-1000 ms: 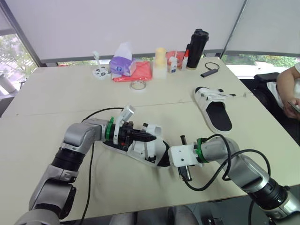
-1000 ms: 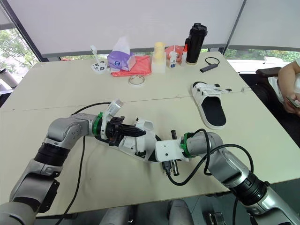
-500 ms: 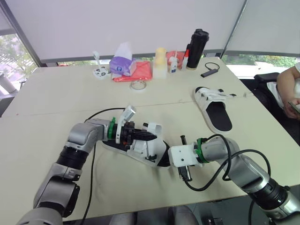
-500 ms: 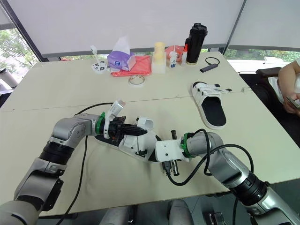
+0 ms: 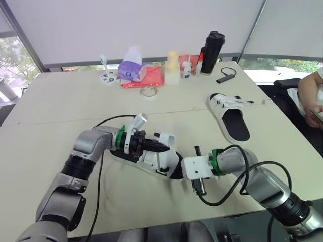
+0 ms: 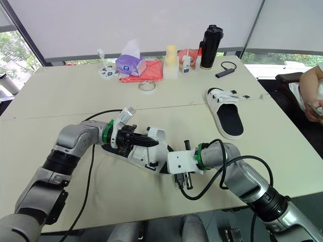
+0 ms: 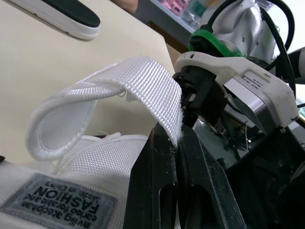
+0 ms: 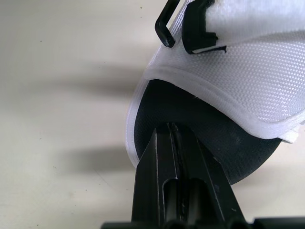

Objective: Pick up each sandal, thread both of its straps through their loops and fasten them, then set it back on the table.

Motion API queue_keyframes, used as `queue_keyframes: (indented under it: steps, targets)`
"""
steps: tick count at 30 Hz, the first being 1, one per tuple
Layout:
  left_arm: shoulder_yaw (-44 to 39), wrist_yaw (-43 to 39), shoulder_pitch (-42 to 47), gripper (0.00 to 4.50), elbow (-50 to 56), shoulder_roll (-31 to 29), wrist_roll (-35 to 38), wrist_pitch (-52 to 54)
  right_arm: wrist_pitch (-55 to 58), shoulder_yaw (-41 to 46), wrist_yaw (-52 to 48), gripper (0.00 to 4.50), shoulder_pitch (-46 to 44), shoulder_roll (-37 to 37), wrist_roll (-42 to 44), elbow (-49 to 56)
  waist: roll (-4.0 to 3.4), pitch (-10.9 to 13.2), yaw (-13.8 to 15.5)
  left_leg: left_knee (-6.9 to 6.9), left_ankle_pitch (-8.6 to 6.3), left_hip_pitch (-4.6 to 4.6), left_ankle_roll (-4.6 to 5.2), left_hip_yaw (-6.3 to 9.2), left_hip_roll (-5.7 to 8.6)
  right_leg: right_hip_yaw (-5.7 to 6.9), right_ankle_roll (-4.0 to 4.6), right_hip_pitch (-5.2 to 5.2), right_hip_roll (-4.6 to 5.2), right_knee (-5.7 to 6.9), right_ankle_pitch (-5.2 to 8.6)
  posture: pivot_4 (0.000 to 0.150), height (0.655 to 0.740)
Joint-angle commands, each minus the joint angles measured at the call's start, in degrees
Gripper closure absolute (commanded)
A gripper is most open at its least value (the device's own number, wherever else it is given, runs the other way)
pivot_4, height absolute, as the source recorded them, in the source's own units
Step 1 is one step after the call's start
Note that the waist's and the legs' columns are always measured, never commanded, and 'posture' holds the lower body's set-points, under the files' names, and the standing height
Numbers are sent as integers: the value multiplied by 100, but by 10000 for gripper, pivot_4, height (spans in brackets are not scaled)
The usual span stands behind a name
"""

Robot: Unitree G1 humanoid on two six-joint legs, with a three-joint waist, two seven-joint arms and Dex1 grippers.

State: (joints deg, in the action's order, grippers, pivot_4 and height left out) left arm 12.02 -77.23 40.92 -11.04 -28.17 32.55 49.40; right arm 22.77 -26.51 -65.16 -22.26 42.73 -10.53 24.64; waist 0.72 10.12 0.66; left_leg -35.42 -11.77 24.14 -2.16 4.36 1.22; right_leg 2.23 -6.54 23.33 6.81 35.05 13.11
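- right gripper (image 8: 174,129): fingers together at the sole end of the near sandal (image 5: 162,162). It looks like a press on the sole, though I can't be fully sure.
- The near sandal lies on the table (image 5: 45,106), between the two arms.
- left gripper (image 7: 174,138): clamped on the free end of the white woven strap (image 7: 152,83), which arches up over the upper.
- Step in hand, my read: feeding this strap into its loop. The black loops (image 8: 167,26) sit on the side of the upper, ahead of the right gripper.
- To do it well:
  - grip close to the strap tip so it doesn't flop
  - bring the tip in flat to the slot, not twisted
  - have the right side pin the sole so the sandal can't slide
  - pull fully through before folding back to fasten
- Risk: the webbing buckles or slips out of the pinch.
- Writing: the woven tag (image 7: 59,200) on the upper reads "FASHION"; the line beside it is only partly legible. The sticker (image 7: 259,83) on the right wrist housing is too small to read.
- far sandal (image 5: 232,118): flat on the table, well apart toward the right. I can't tell the state of its straps.
- Back edge: the black tumbler (image 5: 212,53) and purple tissue pack (image 5: 132,68) show no readable print.
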Motion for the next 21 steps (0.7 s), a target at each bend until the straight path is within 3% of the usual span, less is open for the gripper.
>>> queue_keyframes:
  steps: [1, 21]
  targets:
    - [-128, -43, 111, 44333, 84, -20, 133, 107, 122, -204, -84, 45000, 169, 114, -120, -111, 0, 0, 2, 0, 0, 0, 0, 0, 0, 0, 0, 0, 0, 0, 0, 1500, 7400]
    - [294, -299, 124, 44333, 112, -65, -117, -82, 122, -208, -79, 45000, 169, 122, -128, -122, 0, 0, 2, -1, 0, 0, 0, 0, 0, 0, 1, 0, 0, 1, -1, 1500, 7400]
